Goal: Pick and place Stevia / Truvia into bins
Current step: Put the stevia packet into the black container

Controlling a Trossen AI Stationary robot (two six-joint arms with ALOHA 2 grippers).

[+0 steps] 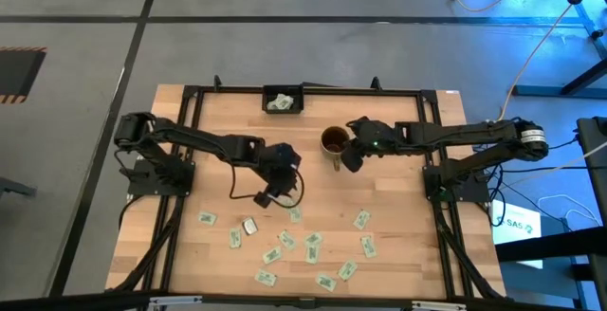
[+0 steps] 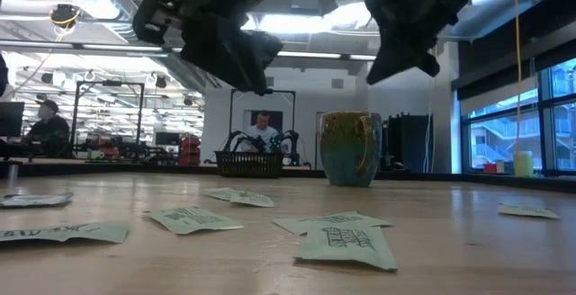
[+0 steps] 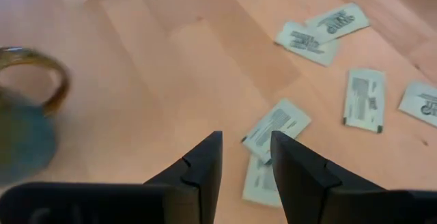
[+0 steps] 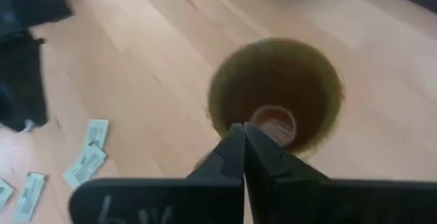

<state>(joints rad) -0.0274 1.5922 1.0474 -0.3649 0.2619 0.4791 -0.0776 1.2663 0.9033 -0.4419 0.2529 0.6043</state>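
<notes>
Several white-and-green Stevia sachets [image 1: 285, 240] lie flat and scattered on the near half of the wooden table. The brown-gold mug [image 1: 334, 141] stands upright at the table's middle, and the small black tray [image 1: 282, 100] with sachets in it sits at the far edge. My left gripper [image 3: 246, 149] hangs open above the table, slanting down over two overlapping sachets [image 3: 276, 124] without touching them. My right gripper [image 4: 243, 142] is shut with nothing showing between its fingers. It hovers just above and near the mug's [image 4: 276, 101] rim, pointing down into its opening.
A black metal frame [image 1: 190, 91] runs around the tabletop, with the arm bases at its left and right sides. Bare wood lies between the mug and the sachets. In the low view people [image 2: 263, 129] sit in the room beyond the table.
</notes>
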